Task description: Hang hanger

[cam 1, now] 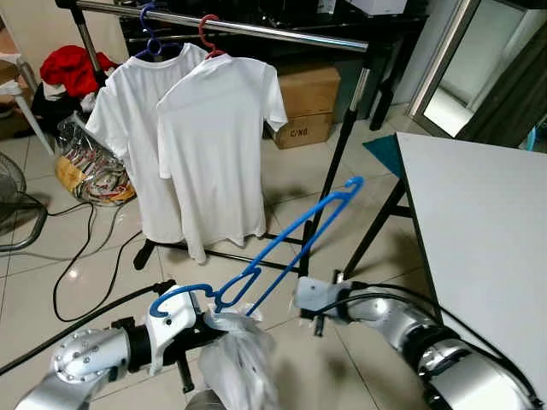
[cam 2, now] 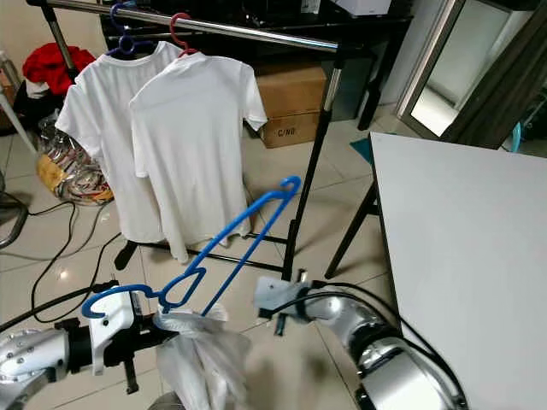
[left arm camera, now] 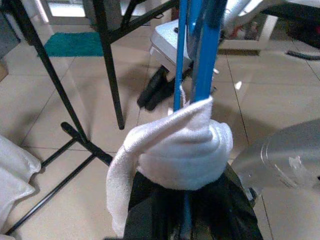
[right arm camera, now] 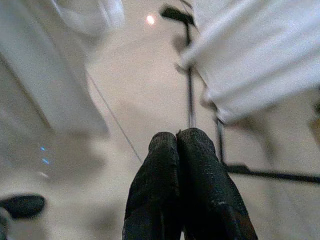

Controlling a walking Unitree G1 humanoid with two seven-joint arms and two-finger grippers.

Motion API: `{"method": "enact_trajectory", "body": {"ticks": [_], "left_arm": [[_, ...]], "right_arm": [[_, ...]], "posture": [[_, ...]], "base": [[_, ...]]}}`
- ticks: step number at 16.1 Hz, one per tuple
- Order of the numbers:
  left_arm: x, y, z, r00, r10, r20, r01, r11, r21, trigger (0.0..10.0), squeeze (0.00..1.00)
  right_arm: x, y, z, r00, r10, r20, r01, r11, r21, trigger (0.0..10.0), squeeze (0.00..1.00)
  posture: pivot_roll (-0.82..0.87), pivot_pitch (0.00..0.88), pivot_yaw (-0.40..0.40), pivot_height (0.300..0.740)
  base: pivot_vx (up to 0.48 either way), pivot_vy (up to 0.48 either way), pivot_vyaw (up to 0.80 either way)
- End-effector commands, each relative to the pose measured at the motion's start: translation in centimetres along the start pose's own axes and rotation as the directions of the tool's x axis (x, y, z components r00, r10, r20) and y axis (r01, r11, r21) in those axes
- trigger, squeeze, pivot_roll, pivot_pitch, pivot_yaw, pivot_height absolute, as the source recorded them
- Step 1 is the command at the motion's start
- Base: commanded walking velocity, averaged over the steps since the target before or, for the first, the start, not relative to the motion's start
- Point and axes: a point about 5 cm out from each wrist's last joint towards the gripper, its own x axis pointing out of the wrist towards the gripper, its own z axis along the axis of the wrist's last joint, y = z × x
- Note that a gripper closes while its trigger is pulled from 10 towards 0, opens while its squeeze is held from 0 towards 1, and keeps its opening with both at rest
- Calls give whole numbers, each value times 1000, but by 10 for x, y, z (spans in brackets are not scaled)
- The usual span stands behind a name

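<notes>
**Blue hanger carried low, rail not yet reached**

From the head camera, the left gripper point(cam 1: 184, 329) sits low in front of the robot and holds the blue hanger point(cam 1: 282, 248) near its hook end. The hook curls over the white part of the wrist, and the long body of the hanger points up and away toward the rack. A white cloth point(cam 1: 235, 354) hangs down from the hanger, just beside the fingers. The clothes rail point(cam 1: 256, 30) is above and further away, with two white shirts point(cam 1: 214, 145) already on it. The right arm reaches forward low near the white table point(cam 1: 487, 222); its gripper point(cam 2: 275, 301) holds nothing.

I judge the step to be the carrying: the hanger is well apart from the rail. The next move calls for lifting it high, turning the hook toward the rail, and finding a free part to the right of the shirts.

In the left wrist view, the blue bars point(left arm camera: 200, 55) run straight up from between the black fingers, and the cloth is wrapped around them just above the grip. The gripper is clamped on the hanger, but the contact itself is hidden under the cloth.

In the right wrist view, the two black fingers point(right arm camera: 200, 190) are pressed together with nothing between them. The rest is blurred; I can make out floor tiles, something white and the rack's black bars.
</notes>
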Motion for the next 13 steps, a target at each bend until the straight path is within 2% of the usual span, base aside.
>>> {"method": "enact_trajectory", "body": {"ticks": [1, 2, 3, 4, 7, 8, 9, 13], "left_arm": [[-1, 3, 10, 1000, -11, 13, 11, 999, 46, 10000, 0], [-1, 3, 11, 1000, -17, 11, 17, 998, 53, 10000, 0], [-3, 1, 17, 999, -47, 1, 47, 996, 82, 10000, 0], [-3, 1, 18, 999, -54, -1, 54, 995, 89, 10000, 0], [-9, 4, 25, 997, -69, -35, 73, 988, 139, 10000, 0], [-10, 5, 26, 997, -69, -37, 73, 987, 145, 10000, 0], [-12, 7, 28, 997, -71, -43, 76, 985, 155, 10000, 0], [-9, 4, 33, 992, -113, -56, 121, 975, 185, 10000, 0]], "right_arm": [[-5, -3, -10, 998, -24, -53, 23, 999, -24, 10000, 0], [-6, -1, -13, 998, -18, -64, 15, 999, -35, 10000, 0], [-7, 10, -21, 994, 33, -104, -39, 997, -59, 10000, 1000], [-7, 14, -23, 992, 48, -113, -56, 997, -62, 10000, 1000], [-5, 51, -37, 959, 195, -208, -221, 969, -107, 10000, 1000], [-4, 56, -37, 952, 217, -214, -246, 962, -119, 10000, 376], [-2, 60, -34, 949, 241, -202, -265, 958, -106, 10000, 0], [9, 62, -16, 956, 249, -157, -275, 946, -171, 10000, 0]], "posture": [[158, 0, -57, 740], [159, 0, -57, 740], [164, 0, -59, 740], [164, 0, -59, 740], [177, 0, -61, 740], [180, 0, -60, 740], [184, 0, -60, 740], [193, 0, -60, 740]], "base": [[0, 0, 0], [0, 0, 0], [0, 0, 0], [0, 0, 0], [0, 0, 0], [0, 0, 0], [0, 0, 0], [0, 0, 0]]}}
